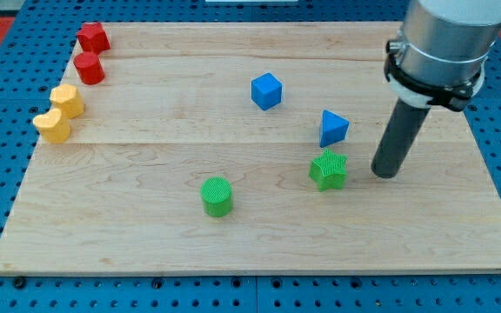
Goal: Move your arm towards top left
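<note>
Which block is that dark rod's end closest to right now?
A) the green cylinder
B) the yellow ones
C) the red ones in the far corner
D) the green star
D: my tip rests on the board just to the view's right of the green star, apart from it; the other blocks lie farther off.

Two red blocks (91, 52), two yellow (60, 113), two blue (298, 109), two green (272, 183)
</note>
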Tool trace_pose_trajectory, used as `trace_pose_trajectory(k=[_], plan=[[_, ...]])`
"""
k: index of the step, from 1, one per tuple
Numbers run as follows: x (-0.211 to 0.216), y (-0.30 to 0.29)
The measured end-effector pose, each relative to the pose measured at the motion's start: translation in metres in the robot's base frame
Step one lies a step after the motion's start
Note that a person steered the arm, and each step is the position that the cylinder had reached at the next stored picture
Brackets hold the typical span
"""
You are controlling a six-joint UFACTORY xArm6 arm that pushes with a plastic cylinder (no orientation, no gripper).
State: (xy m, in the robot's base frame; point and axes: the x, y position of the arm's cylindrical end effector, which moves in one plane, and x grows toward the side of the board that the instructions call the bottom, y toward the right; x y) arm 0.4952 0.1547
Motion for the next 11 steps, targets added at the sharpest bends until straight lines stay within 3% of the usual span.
trace_pose_trajectory(k=[2, 3, 5, 6, 7, 8, 9, 11], plan=[[-0.005, -0.075], [-0.003, -0.061], [0.075, -0.047], [0.115, -0.102], [0.124, -0.144], [0.11, -0.241], [0.061, -0.3], [-0.113, -0.28]])
